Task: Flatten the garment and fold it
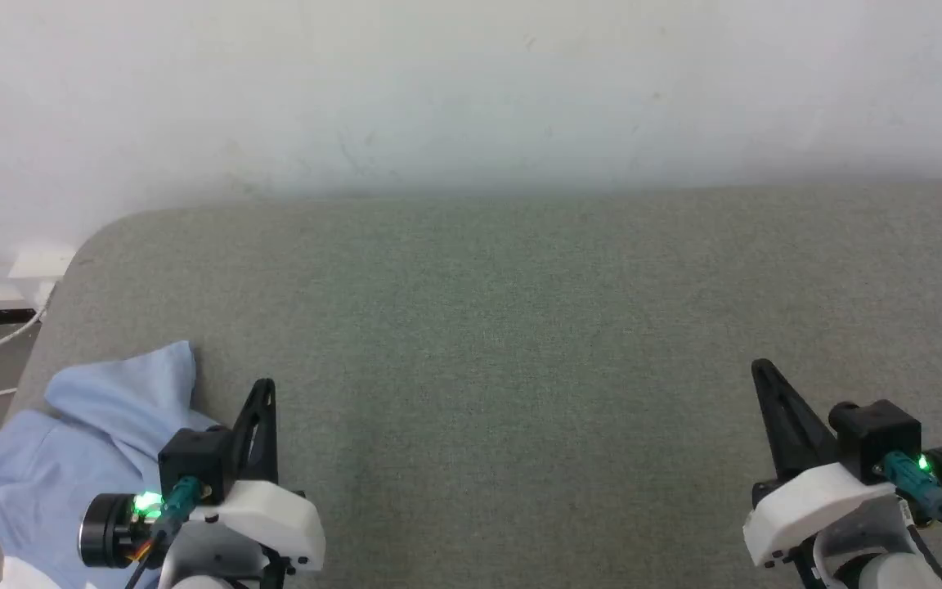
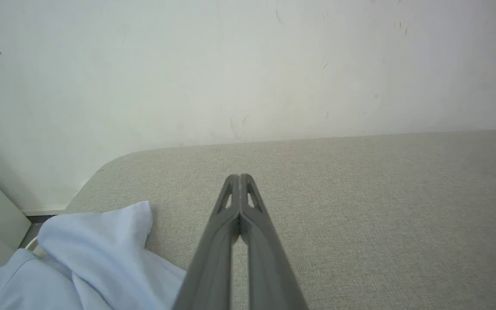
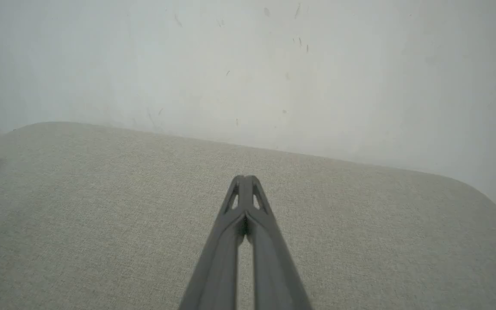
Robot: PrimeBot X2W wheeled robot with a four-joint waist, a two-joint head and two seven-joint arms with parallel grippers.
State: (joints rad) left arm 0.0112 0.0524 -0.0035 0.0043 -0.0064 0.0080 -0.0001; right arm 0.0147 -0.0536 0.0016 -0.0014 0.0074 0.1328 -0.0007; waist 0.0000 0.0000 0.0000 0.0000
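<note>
Lying bunched, light blue garment (image 1: 70, 458), left gripper (image 1: 265, 386) and right gripper (image 1: 759, 367) each pressed together

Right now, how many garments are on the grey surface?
1: a light blue garment, crumpled at the near left corner of the grey surface, just left of the left end effector. It runs past the picture's edge, so more could be hidden.

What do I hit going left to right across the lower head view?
garment → left hand, shut → grey fabric surface → right hand, shut.
</note>
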